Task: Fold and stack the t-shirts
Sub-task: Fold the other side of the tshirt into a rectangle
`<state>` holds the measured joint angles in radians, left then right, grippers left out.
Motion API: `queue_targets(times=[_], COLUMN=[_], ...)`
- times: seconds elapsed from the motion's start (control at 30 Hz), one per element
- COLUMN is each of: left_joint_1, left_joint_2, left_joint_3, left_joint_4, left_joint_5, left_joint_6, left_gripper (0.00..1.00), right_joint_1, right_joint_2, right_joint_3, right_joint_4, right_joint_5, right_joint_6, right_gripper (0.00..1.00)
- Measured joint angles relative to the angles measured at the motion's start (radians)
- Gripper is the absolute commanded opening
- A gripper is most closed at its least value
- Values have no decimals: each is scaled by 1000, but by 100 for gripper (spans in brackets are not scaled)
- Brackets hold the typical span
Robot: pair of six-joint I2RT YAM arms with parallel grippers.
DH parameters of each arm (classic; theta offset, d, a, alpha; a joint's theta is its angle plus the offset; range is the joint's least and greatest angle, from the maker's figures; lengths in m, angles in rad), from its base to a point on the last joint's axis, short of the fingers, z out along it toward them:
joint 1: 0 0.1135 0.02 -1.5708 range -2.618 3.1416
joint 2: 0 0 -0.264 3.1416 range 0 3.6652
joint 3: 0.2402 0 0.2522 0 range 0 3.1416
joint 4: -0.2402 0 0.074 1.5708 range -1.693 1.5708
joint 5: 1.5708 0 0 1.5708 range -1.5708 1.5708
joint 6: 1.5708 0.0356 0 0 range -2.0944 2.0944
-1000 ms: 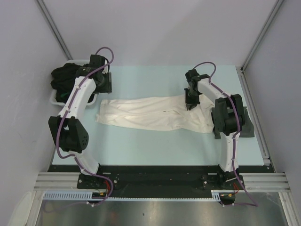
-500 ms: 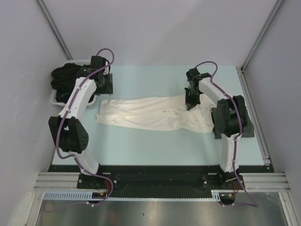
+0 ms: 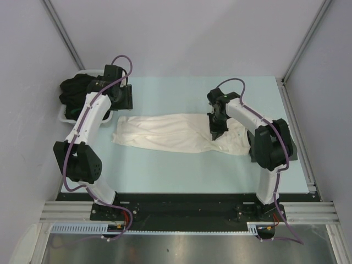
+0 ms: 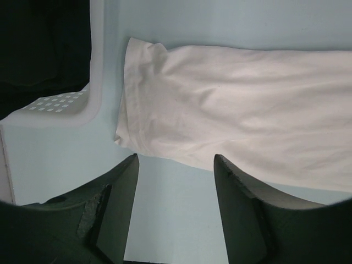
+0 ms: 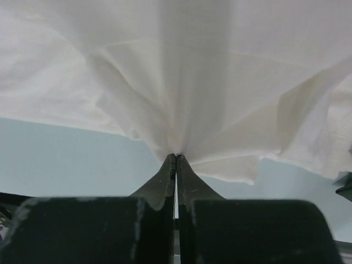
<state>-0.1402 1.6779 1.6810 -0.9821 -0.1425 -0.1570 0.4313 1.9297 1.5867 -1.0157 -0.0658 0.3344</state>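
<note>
The right jaws are pressed together on a pinch of the cream-white t-shirt (image 5: 192, 66). The cloth fans out from their tips in pleats and is lifted in a small tent off the worktop (image 5: 55, 159). From above, that pinch sits on the shirt's near side, toward its right end. The left jaws stand apart and hold nothing. They hang over bare worktop just short of the shirt's left end, and its near corner lies just beyond the gap between them.

The shirt is stretched as a long, narrow band across the middle of the worktop, from near the left edge toward the right. It is plain side up, with no print showing. Its left half lies flat and fairly smooth, while the right end is wider and rumpled around the grip. The dark t-shirts (image 3: 74, 91) are heaped in a white tub (image 3: 63, 114) at the far left corner, and the tub's wall stands just beside the cream shirt's left end.

This cloth looks thin, light and quite limp. It will sag from any single hold, and it will probably slide easily on the smooth worktop. One pinch in from the end is likely to drag and bunch the fabric rather than carry an edge over straight. Better holds would be the corners at each end, taking all layers at once, one end per arm. Catching only the top layer would peel the band open.
</note>
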Motion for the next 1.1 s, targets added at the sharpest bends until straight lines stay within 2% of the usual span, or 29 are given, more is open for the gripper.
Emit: queue_targets(times=[0.07,0.2,0.3,0.53,0.67,0.87,1.1], left_joint_1=[0,0,0,0,-1,-2,-2], left_joint_2=[-4,-5,-5,-5,-5,-5,-5], left_joint_3=[0,0,0,0,0,0,0], left_joint_4=[0,0,0,-1,-1,-2,-5], left_joint_5=[1,5,9,16,16,16,15], left_joint_6=[0,0,1,4,8,8,8], left_gripper=[63,63,64,64,64,65,66], right_joint_1=[24,58,63,63,62,46,2], right_joint_2=[2,14,23,34,49,49,67], right_joint_3=[-29,-36,-36,-26,37,123,99], right_joint_4=[-9,-12,-13,-24,-55,-65,-34], right_joint_5=[2,21,32,103,159,243,264], right_joint_6=[5,13,21,23,13,-19,-40], right_gripper=[0,18,24,27,34,34,34])
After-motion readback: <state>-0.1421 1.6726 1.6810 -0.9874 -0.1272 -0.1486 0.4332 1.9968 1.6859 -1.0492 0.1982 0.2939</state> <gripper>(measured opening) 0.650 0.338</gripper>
